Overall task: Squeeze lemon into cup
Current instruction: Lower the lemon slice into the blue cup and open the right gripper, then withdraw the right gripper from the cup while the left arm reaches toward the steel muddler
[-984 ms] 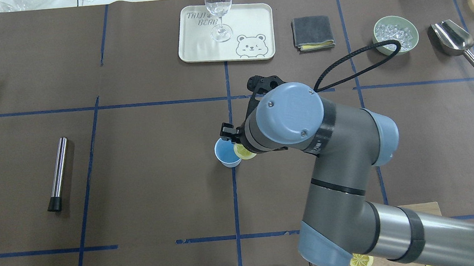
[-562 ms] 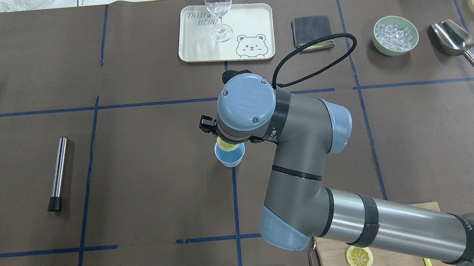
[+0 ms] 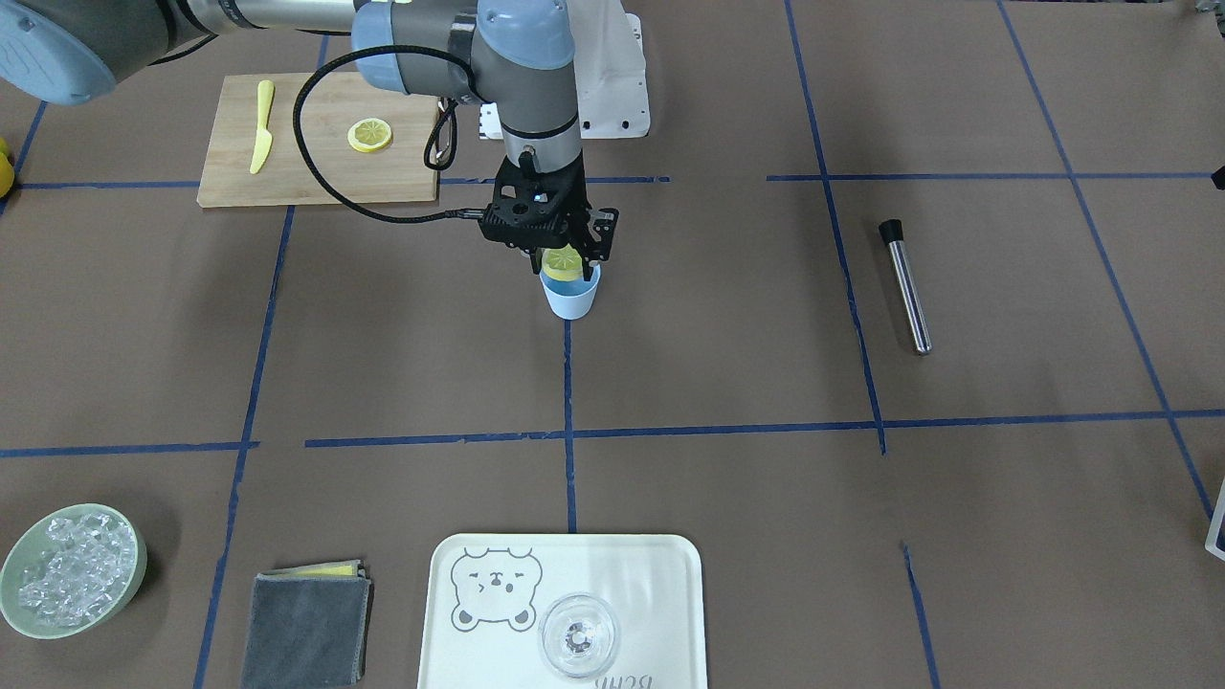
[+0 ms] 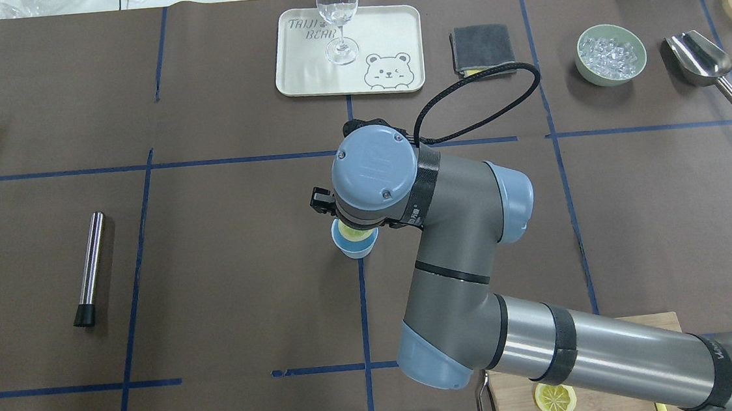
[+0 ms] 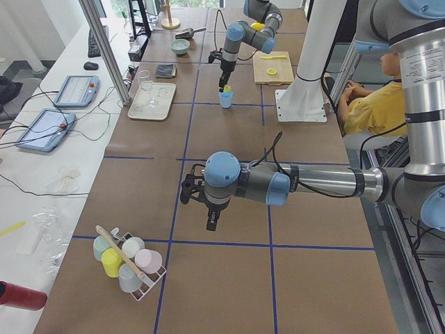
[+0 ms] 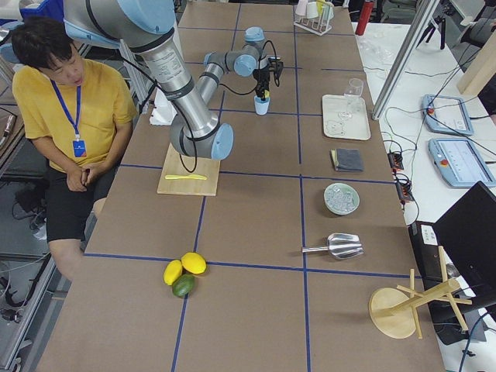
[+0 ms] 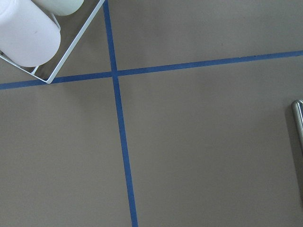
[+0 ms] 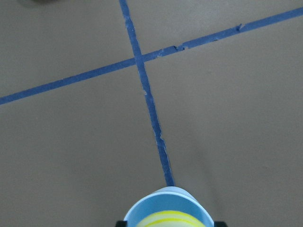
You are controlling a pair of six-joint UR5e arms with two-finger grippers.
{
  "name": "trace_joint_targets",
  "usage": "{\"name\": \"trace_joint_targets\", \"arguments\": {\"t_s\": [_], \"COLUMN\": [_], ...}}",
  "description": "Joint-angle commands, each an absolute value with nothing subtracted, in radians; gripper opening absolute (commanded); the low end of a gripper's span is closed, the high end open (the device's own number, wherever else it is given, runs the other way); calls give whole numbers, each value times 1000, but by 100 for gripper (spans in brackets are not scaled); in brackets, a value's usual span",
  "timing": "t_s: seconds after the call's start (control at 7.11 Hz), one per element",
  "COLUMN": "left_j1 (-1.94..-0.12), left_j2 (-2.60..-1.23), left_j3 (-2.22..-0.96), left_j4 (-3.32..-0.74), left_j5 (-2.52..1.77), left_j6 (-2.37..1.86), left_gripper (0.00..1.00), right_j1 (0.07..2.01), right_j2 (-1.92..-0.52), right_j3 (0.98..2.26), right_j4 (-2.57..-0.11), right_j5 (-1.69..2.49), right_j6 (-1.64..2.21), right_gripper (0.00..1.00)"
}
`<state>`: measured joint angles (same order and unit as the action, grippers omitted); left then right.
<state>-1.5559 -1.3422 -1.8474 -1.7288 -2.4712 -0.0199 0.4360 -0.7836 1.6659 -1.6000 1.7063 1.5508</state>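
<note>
Lemon (image 3: pixel 563 259) now over cup (image 3: pixel 571 298); "BEAR" tray (image 4: pixel 392 33)

— The lemon (image 3: pixel 563 260)?
— Small, yellow, raised just above the cup (image 3: pixel 571 292), right over its mouth.
— And the cup?
— Light-blue, tapered, upright near the middle of the table (image 3: pixel 727 316).
</note>
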Motion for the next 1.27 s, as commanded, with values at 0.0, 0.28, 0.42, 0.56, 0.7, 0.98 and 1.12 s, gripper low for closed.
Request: {"name": "trace_joint_targets", "arguments": {"t_s": [0.0,0.28,0.42,0.56,0.7,0.98,1.12], "left_j1": [-1557,-1559,-1554,-1551,-1516,-1334,-1195], "left_j2": [-1342,-1341,-1344,-1356,-1361,-1367,-1429], "left_j3": [-1848,-1848,-1845,-1845,-1838,-1818,-1783], "left_j4": [-1729,-1729,-1729,-1736,-1826,-2097,-2197], "left_j5": [-2471,-2471,-2473,-2473,-2474,-2474,-2464], "left_j6": [-20,-20,-24,-31,-60,-342,-509], "left_gripper": [100,100,100,100,100,100,100], "right_j1": [423,414,417,463,506,630,699], "right_j2": [-785,-782,-787,-820,-932,-1171,-1245], "right_j3": [1664,1675,1701,1783,1881,2035,2055], "right_j4": [-1600,-1600,-1603,-1614,-1614,-1603,-1603], "right_j5": [1706,1707,1730,1802,1857,1965,1994], "right_j6": [1552,1552,1549,1549,1533,1278,1155], "right_gripper": [71,75,89,100,100,100,100]}}
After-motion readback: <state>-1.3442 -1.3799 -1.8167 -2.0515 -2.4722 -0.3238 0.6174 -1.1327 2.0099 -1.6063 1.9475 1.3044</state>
